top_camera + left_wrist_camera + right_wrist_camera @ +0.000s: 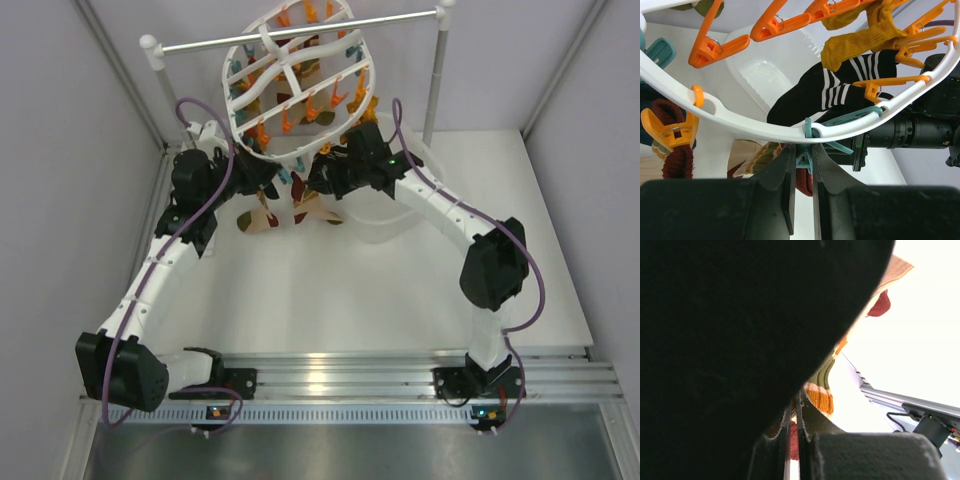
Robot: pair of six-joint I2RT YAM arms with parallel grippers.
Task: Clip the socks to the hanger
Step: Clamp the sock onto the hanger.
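Observation:
The white oval hanger [297,85] hangs from the rail with orange and teal clips under it; its rim [755,127] crosses the left wrist view. My left gripper [803,150] [272,183] is shut on the handles of a teal clip [811,159] on that rim. A black striped sock [840,90] and a mustard sock [860,42] hang clipped beyond it, and a dark red sock [675,162] hangs at the left. My right gripper [796,407] [318,183] is shut on a tan patterned sock [821,396] right beside the left gripper. A large dark shape hides most of the right wrist view.
The silver rail [300,32] on white posts carries the hanger. A white tub [400,215] stands under and right of the hanger. Another tan patterned sock [262,218] hangs from the hanger by the left gripper. Grey walls close both sides.

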